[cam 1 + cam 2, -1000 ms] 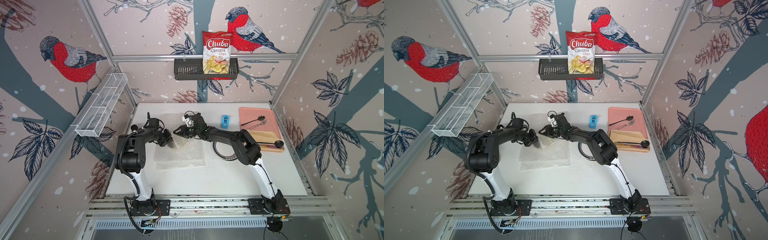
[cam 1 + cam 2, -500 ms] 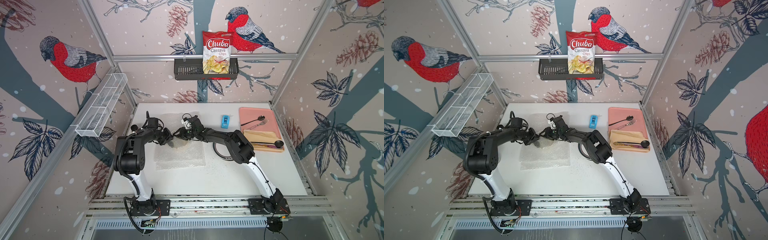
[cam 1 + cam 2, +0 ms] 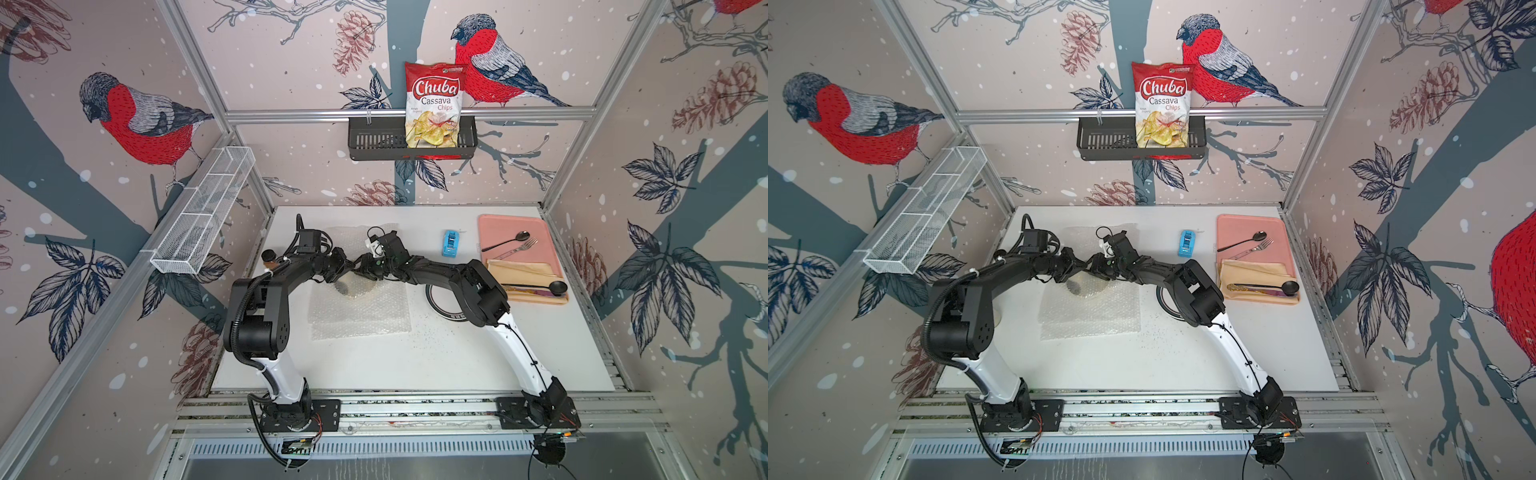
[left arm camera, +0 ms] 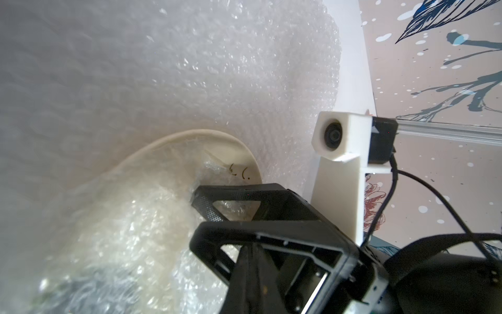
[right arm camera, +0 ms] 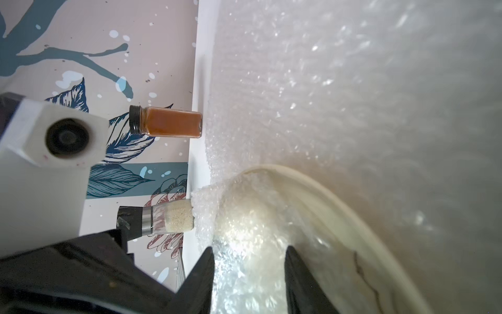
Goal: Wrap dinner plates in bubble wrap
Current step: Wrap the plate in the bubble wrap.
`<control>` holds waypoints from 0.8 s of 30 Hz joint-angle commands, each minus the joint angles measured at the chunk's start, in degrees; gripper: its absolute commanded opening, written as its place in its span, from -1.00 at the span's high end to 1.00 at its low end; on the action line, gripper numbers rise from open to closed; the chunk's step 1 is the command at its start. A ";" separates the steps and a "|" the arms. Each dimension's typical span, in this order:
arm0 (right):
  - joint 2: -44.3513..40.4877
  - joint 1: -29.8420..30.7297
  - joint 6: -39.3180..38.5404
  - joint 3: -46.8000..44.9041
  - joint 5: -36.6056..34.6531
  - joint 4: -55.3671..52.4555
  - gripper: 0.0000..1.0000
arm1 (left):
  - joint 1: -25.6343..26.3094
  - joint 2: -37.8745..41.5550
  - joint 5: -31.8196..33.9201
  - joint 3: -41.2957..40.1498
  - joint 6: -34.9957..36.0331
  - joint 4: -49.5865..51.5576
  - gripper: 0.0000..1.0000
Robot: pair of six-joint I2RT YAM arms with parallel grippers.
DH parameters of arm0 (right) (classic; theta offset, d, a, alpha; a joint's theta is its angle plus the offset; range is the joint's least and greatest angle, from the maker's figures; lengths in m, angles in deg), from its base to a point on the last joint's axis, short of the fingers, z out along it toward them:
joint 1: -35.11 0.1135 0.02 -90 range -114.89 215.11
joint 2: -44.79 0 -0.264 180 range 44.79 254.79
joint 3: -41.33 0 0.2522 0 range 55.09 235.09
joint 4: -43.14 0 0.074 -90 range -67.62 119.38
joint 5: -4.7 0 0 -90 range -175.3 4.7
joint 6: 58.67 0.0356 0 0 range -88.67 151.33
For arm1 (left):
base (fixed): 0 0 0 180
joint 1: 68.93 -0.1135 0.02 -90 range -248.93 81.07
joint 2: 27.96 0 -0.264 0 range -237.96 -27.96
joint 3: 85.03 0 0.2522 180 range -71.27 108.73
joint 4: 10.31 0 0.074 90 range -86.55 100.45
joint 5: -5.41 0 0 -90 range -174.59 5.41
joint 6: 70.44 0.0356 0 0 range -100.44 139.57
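Fingers [image 5: 207, 274] of the right gripper [image 5: 248, 251] stand part-way apart, with bubble wrap [image 5: 244, 233] bunched right across the gap between them, and whether they're truly pinching it I can't tell. Left gripper [image 3: 347, 269] is fully closed, nose to nose with the right one, and what it has hold of, if anything, is hidden from me. Now the wide look: white tabletop [image 3: 436, 365], both arms stretched in to meet just beyond its centre. Biggest thing on it is that bubble wrap, a clear sheet spread around the centre, flat toward the near edge and humped up in its middle, right where the grippers meet. The sheet's far end lies flat behind them, close to the far edge. Far right corner, the pink tray [image 3: 513, 226], carrying a tan napkin [image 3: 525, 270] and some cutlery. On to the plates! The tan plate [image 4: 239, 157], cream rim and a few dark drawn marks showing in the left wrist view, sits inside that hump, wrap behind it and wrap over its face, directly under the grippers. The dark-rimmed plate [image 3: 430, 300] lies bare on the tabletop between the wrap and the tray, half hidden by the right arm's elbow. Smaller still: a blue dispenser [image 3: 451, 243] near the far edge beside the tray, then a jar of rust-brown powder [image 5: 165, 122] and a jar of pale grains [image 5: 176, 214] at the left edge.
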 commanded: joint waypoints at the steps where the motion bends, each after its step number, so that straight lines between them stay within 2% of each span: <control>1: -1.69 0.01 1.79 -0.95 1.93 2.51 0.11 | -0.60 0.22 3.40 -3.60 -1.13 1.92 1.00; 9: -2.42 -0.07 2.32 -1.45 1.27 2.84 0.14 | -3.24 3.38 3.84 -6.86 -2.68 0.18 1.00; 13: -2.20 -0.04 2.25 -1.39 1.09 2.97 0.14 | -4.17 4.96 1.56 -8.08 -2.52 -0.24 1.00; 18: -1.88 0.00 2.24 -1.32 1.04 2.64 0.15 | -4.20 7.88 -0.16 -8.29 -3.49 -0.61 1.00; 24: -1.88 0.17 2.50 -1.10 0.96 2.88 0.15 | -2.03 6.57 -1.22 -7.50 -3.82 -1.08 1.00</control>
